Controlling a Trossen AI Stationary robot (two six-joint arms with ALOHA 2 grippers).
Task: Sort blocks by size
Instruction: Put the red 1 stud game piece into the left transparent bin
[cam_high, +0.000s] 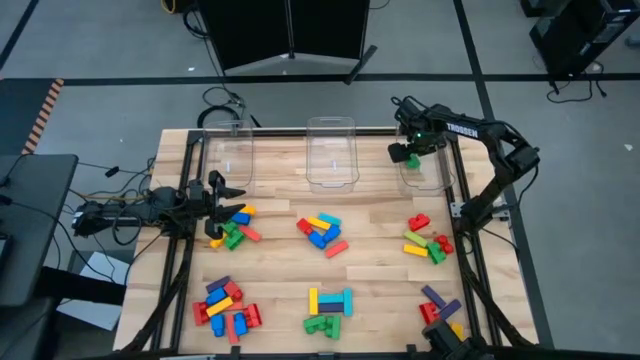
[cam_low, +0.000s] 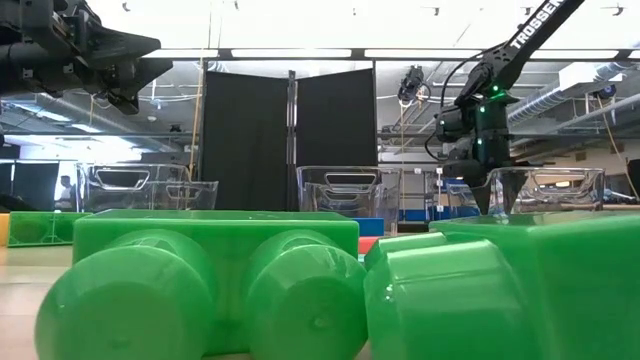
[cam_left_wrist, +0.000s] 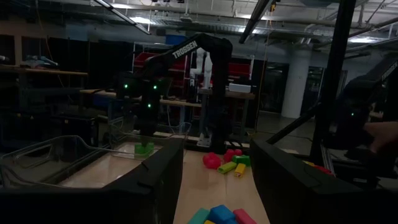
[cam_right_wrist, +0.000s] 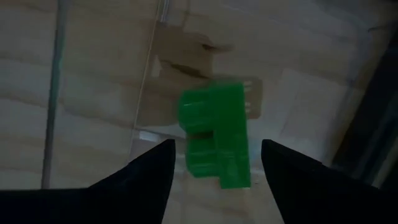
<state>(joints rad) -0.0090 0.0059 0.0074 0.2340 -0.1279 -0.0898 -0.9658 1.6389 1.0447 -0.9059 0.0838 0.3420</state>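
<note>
Over right bin (cam_high: 425, 165), right hand (cam_high: 408, 152) open, green block (cam_right_wrist: 217, 138) below

Light wooden table (cam_high: 275, 262), three clear bins (cam_high: 331, 152) along far edge, scattered piles of blocks (cam_high: 322, 230)

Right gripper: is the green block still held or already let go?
Let go. In the right wrist view the green block lies below the open right gripper, clear of both fingers, over the right bin.
</note>
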